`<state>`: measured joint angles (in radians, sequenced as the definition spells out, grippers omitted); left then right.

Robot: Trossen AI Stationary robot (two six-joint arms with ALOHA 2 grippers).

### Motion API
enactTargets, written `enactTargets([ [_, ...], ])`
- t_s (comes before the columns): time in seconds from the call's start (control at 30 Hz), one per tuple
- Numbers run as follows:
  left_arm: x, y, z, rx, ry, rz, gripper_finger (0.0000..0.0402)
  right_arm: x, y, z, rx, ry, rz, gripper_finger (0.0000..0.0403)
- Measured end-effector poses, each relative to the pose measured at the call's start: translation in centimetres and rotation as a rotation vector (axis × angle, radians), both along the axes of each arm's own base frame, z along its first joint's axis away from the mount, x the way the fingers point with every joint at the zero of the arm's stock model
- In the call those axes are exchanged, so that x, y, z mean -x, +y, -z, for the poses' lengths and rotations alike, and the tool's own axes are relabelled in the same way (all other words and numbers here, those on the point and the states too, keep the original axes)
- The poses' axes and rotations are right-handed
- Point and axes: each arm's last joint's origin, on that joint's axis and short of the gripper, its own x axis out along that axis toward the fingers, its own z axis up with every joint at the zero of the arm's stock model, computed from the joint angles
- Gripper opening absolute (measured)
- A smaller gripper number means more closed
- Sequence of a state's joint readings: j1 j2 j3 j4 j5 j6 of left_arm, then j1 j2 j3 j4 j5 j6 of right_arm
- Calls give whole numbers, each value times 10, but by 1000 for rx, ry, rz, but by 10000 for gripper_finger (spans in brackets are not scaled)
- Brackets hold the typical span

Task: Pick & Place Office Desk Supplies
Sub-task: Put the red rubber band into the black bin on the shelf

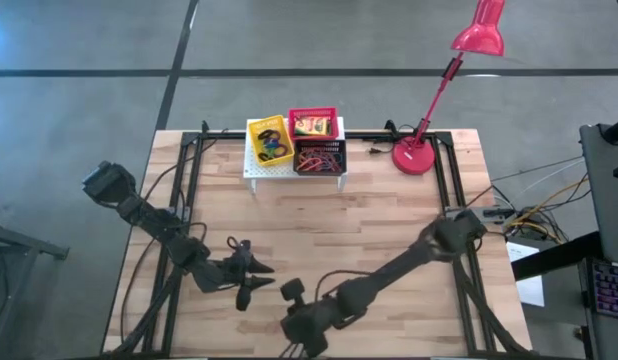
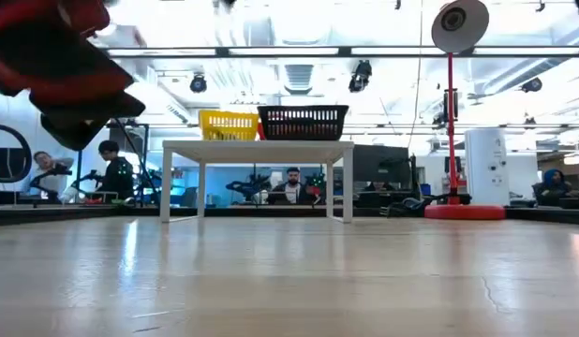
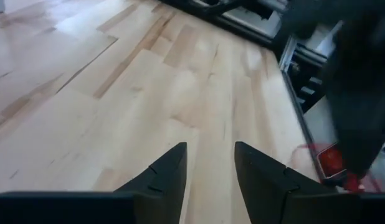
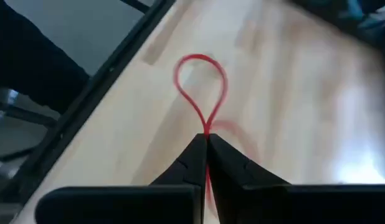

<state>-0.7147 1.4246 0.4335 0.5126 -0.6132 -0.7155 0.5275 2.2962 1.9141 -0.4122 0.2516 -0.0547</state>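
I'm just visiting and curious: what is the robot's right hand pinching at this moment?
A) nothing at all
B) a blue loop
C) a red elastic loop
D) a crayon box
C: the right wrist view shows the right hand shut on a thin red elastic loop, which fans out beyond the fingertips above the wooden table.

- Two robot arms, one left gripper (image 1: 257,281) and one right gripper (image 1: 289,345).
- One red elastic loop (image 4: 200,87) in the right wrist view.
- Three mesh baskets: one yellow basket (image 1: 269,141), one red basket (image 1: 313,122), one black basket (image 1: 319,158).
- Loops inside the black basket: several, too tangled to count.
- One white stand (image 1: 253,170) under the baskets.
- One red desk lamp (image 1: 419,150).
- One wooden table (image 1: 369,230).
- At least three people (image 2: 114,170) in the room behind.
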Motion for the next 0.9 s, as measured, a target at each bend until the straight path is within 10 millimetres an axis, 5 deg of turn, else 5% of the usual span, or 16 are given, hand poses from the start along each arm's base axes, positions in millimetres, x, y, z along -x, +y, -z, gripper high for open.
enactTargets([
  [0.23, 2, 2, 5, -47, 44, -13, 139, 32, -33, -108, 190, -125, 66, 9],
  [0.37, 4, 5, 8, -94, 60, -45, 139, 53, -71, -167, 214, -248, 155, 9],
  [0.5, 4, 9, 10, -148, 63, -106, 139, 67, -125, -203, 178, -321, 285, 9],
  [0.67, 5, 11, 10, -189, 46, -172, 139, 77, -201, -219, 107, -350, 531, 9],
  [0.9, 5, 12, 10, -202, 35, -203, 139, 80, -296, -170, -8, -161, 678, 9],
])
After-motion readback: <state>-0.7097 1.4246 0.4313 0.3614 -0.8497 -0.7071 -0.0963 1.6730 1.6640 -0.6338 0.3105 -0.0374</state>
